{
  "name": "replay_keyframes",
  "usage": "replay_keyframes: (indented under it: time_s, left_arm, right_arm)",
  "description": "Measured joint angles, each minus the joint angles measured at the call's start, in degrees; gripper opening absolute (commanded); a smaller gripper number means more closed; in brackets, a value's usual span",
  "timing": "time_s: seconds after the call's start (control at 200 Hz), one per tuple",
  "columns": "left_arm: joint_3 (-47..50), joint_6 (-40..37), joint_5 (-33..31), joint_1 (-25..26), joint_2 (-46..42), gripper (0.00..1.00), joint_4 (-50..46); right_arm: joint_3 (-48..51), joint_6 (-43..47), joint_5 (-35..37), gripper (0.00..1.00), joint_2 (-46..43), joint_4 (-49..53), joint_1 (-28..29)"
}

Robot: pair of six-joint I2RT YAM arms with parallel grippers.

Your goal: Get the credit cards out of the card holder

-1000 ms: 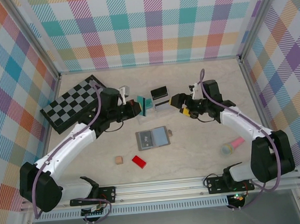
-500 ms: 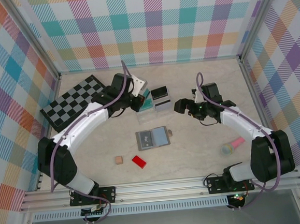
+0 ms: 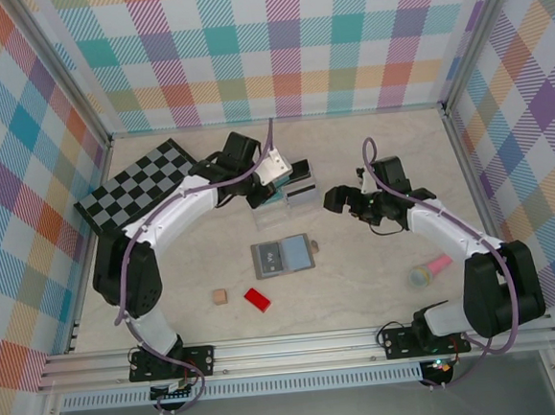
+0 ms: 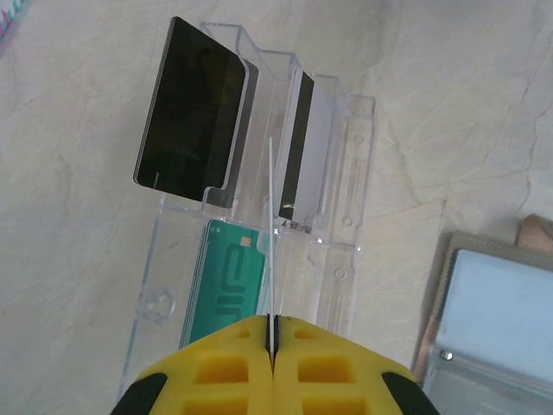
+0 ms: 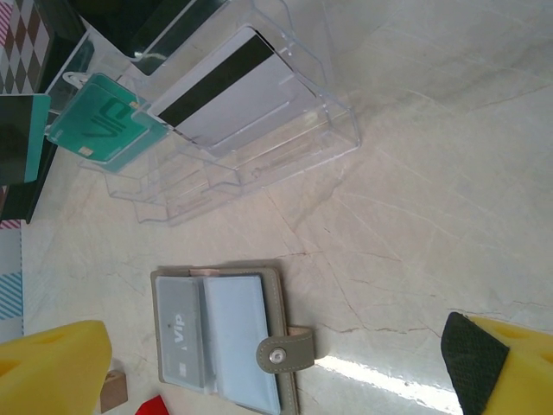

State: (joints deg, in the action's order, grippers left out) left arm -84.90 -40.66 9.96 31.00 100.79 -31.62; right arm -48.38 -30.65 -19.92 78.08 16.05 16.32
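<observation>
Here the left gripper [image 4: 274, 333] is clamped on a thin card [image 4: 271, 225], seen edge-on, above a clear rack [image 4: 346, 173]. A black card [image 4: 190, 117], a striped silver card [image 5: 229, 91] and a teal card [image 5: 102, 121] sit in the rack's slots. The right gripper [image 3: 337, 199] gapes wide over the table [image 5: 415, 216]. The card holder [image 5: 223, 341] lies open near the rack, with a grey card [image 5: 180, 333] in one pocket.

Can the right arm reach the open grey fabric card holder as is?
Probably yes: the right tool is open, and the open grey fabric card holder lies flat on bare tabletop close by, nothing between them.
</observation>
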Motion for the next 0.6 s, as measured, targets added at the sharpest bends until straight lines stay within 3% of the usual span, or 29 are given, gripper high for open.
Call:
replay_keyframes:
  time_s: [0.6]
  left_arm:
    - [-7.3, -8.8, 1.1, -3.4, 6.8, 0.0, -7.1]
  right_arm:
    - [0.8, -0.4, -0.1, 1.0, 2.6, -1.0, 0.0]
